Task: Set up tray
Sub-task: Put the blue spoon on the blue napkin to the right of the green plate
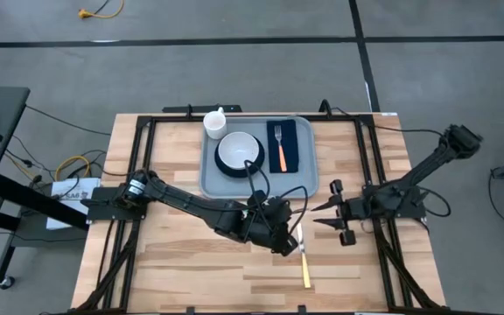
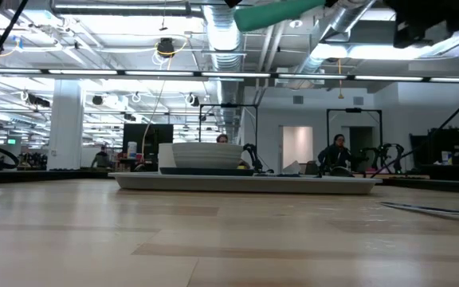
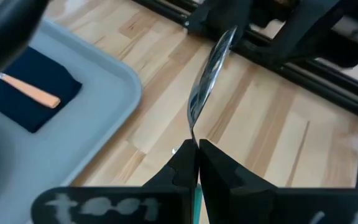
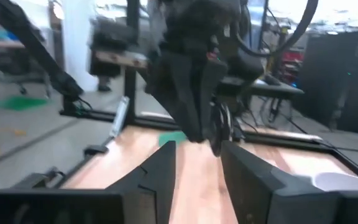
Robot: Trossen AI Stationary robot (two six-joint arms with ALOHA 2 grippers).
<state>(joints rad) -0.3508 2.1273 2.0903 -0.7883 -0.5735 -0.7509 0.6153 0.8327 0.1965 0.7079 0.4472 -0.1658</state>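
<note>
A: Progress? The large grey-blue rectangular plastic tray (image 1: 210,179) already carries a white bowl (image 1: 239,150), a white cup (image 1: 214,122) and an orange-handled fork (image 1: 279,149) on a dark navy napkin (image 1: 292,133).

B: Left gripper (image 3: 197,149) is clenched on a shiny metal spoon's neck (image 3: 209,74), the tray just beyond it. Right gripper (image 4: 197,163) stands part-spread, empty, facing the left. A yellow-handled knife (image 1: 304,264) lies unplaced near the left gripper; judged mostly done.

Light wooden desk (image 1: 182,262) carried the grey-blue tray (image 1: 210,179) at its far middle; 1 yellow-handled utensil (image 1: 305,269) lay directly on the wood nearer the front edge.
</note>
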